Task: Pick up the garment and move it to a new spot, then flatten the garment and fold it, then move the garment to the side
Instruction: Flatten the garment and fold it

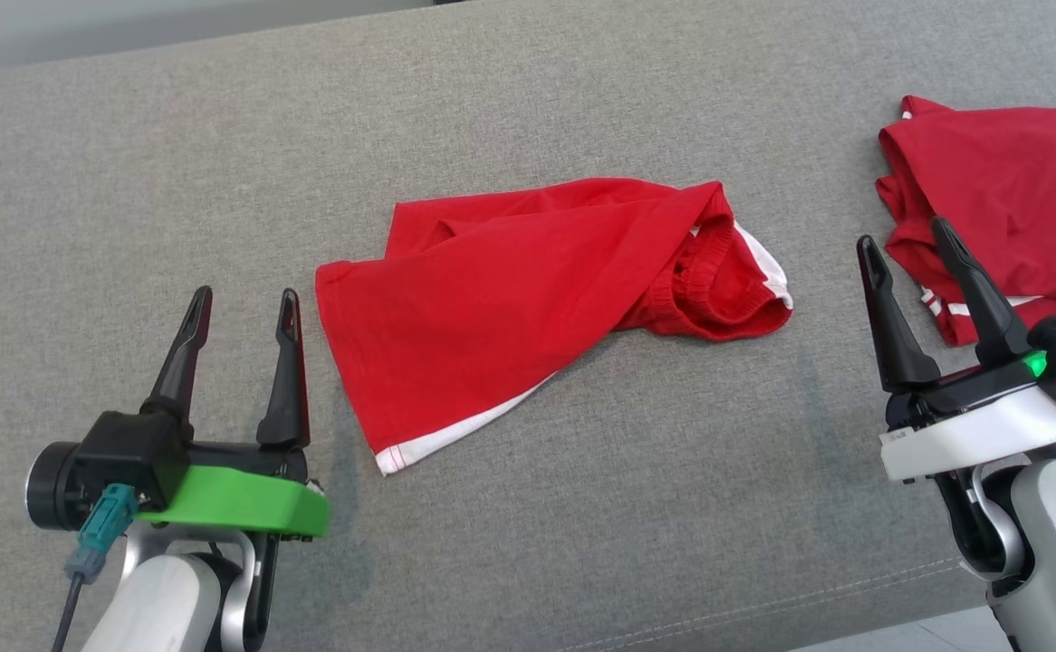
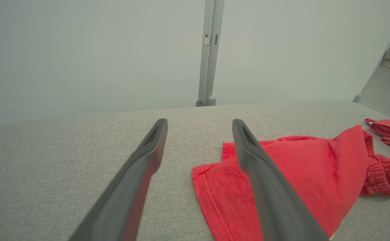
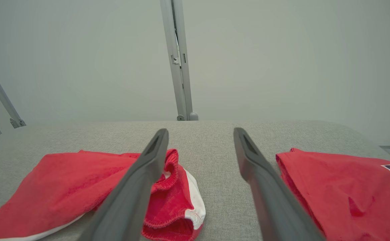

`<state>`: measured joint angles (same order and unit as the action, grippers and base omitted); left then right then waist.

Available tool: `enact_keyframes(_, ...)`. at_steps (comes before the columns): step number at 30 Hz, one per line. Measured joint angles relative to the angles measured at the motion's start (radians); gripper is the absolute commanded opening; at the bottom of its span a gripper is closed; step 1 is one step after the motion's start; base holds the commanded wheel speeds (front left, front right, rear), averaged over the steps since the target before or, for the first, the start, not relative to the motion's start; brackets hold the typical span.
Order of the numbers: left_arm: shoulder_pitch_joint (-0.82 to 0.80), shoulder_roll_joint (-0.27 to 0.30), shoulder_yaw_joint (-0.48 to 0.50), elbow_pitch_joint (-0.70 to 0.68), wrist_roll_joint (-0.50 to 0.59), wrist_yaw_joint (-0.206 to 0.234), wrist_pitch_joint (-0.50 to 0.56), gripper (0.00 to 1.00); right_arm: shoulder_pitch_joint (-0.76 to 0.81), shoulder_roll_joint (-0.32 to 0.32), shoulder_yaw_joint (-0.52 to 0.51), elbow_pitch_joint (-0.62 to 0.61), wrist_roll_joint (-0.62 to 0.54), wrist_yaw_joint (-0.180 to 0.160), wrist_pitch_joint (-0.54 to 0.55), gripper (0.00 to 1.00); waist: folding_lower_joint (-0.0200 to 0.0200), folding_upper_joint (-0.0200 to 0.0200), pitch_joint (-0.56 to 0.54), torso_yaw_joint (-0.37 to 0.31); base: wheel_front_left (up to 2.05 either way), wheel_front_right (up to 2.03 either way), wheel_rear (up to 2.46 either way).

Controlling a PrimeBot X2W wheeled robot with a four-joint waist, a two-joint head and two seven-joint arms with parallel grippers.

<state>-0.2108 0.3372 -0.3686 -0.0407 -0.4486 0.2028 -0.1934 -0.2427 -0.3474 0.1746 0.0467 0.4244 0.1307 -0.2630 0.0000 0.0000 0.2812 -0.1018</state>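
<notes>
So, garment (image 1: pixel 528 299) beside L tool (image 1: pixel 247 293); apart

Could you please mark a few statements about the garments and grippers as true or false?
1. The shorts lie crumpled on the grey cushion. True.
2. The left gripper holds the shorts. False: it is open and empty, beside them.
3. A red jersey lies to the right of the shorts. True.
4. The right gripper is shut. False: it is open, holding nothing.
5. The two garments overlap. False: bare cushion shows between them.
</notes>
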Motion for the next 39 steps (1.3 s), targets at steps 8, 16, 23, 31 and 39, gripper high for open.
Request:
enact_keyframes(8,-0.012,0.007,-0.062,-0.018,0.015,-0.029,0.039,1.00,0.007,0.008,-0.004,-0.006,-0.002,0.000,0.000,1.00,0.0000,0.0000,0.002,0.001,0.00,0.00,0.00)
enact_keyframes(16,-0.086,-0.012,-0.273,0.048,0.053,-0.164,0.224,1.00,0.002,0.015,0.022,-0.012,0.004,0.000,0.000,1.00,0.0000,0.0000,0.031,-0.018,0.00,0.00,0.00)
enact_keyframes(23,-0.132,-0.014,-0.310,0.199,0.044,-0.220,0.277,1.00,-0.003,0.039,0.028,-0.008,0.012,0.000,0.000,1.00,0.0000,0.0000,0.061,-0.068,0.00,0.00,0.00)
enact_keyframes(31,-0.191,0.025,-0.328,0.273,0.058,-0.257,0.299,0.00,0.004,0.049,0.002,-0.006,0.013,0.000,0.000,1.00,0.0000,0.0000,0.086,-0.098,0.00,0.00,0.00)
enact_keyframes(39,-0.193,0.136,-0.371,-0.015,0.075,-0.291,0.428,0.00,0.037,0.040,-0.032,0.002,0.012,0.000,0.000,1.00,0.0000,0.0000,0.062,-0.060,0.00,0.00,0.00)
